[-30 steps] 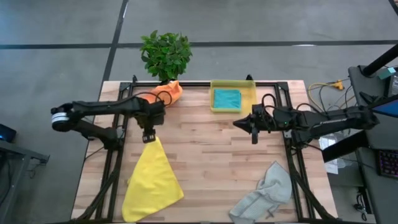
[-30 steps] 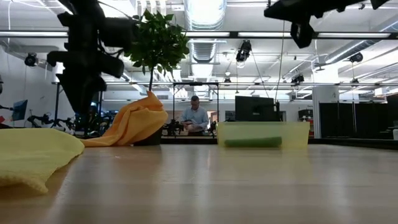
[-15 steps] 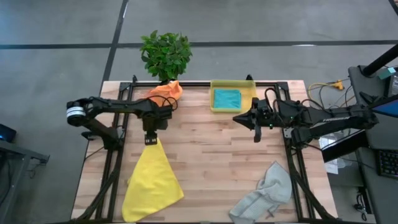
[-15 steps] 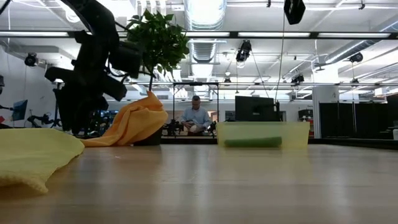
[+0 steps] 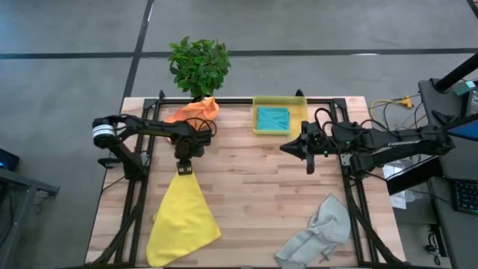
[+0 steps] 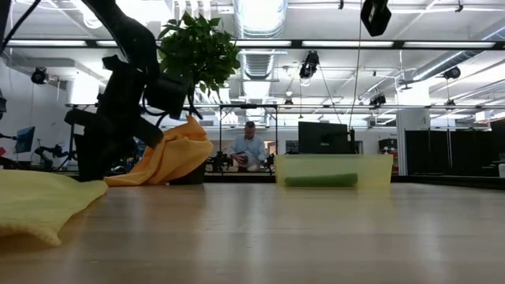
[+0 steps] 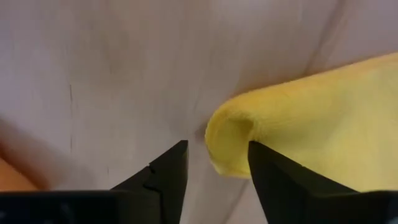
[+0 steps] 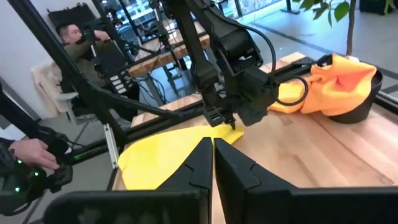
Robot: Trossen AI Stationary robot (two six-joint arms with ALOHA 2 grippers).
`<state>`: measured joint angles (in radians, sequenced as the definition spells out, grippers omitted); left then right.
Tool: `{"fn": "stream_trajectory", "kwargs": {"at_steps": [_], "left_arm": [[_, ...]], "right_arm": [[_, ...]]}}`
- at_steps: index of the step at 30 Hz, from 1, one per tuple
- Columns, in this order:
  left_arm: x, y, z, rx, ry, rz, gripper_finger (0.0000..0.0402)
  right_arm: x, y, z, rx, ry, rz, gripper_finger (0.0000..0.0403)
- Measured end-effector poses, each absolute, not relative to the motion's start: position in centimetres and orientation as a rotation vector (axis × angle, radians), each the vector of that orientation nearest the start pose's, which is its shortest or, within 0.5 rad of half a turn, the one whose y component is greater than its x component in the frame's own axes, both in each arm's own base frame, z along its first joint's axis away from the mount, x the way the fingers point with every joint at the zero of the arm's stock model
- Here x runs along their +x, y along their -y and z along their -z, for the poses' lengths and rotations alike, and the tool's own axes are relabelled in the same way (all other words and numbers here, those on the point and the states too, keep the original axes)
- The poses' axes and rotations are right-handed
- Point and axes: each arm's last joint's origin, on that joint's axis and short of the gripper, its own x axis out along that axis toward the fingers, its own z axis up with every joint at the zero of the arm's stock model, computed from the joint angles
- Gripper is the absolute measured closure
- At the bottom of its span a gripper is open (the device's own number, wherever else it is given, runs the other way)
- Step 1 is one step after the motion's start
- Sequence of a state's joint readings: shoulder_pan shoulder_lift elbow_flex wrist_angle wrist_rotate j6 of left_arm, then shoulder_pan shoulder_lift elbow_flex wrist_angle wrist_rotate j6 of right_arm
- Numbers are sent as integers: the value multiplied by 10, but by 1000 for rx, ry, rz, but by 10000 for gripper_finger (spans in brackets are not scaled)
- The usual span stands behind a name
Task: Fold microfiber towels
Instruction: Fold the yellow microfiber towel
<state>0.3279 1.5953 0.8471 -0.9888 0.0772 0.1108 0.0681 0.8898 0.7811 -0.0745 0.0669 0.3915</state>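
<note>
Progress is slim — we see only the teal towel [image 5: 272,118] folded, at twelve o'clock. Our left gripper [image 7: 214,165], jaws spread, straddles the yellow towel [image 5: 181,217] tip at seven; right gripper [image 5: 308,163] hovers, jaws clenched.

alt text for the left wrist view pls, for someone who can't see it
The left end effector hangs open just above the wooden table, its two dark fingers on either side of the rounded corner of the yellow towel, not yet closed on it. A blurred orange patch shows at one edge.
</note>
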Motion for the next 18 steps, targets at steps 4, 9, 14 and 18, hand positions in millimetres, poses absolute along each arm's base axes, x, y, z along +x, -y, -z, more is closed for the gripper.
{"fn": "stream_trajectory", "kwargs": {"at_steps": [4, 9, 14, 18], "left_arm": [[217, -71, -145, -272, -1720, -88, 308], [212, -70, -142, -272, -1735, -95, 389], [210, -69, -152, -301, -1714, -104, 398], [209, -68, -176, -311, -1682, -127, 400]], "right_arm": [[199, -12, -324, 381, -183, 20, 394], [199, -12, -324, 380, -184, 17, 394], [199, -12, -324, 380, -183, 17, 394], [199, -12, -324, 381, -181, 17, 394]]}}
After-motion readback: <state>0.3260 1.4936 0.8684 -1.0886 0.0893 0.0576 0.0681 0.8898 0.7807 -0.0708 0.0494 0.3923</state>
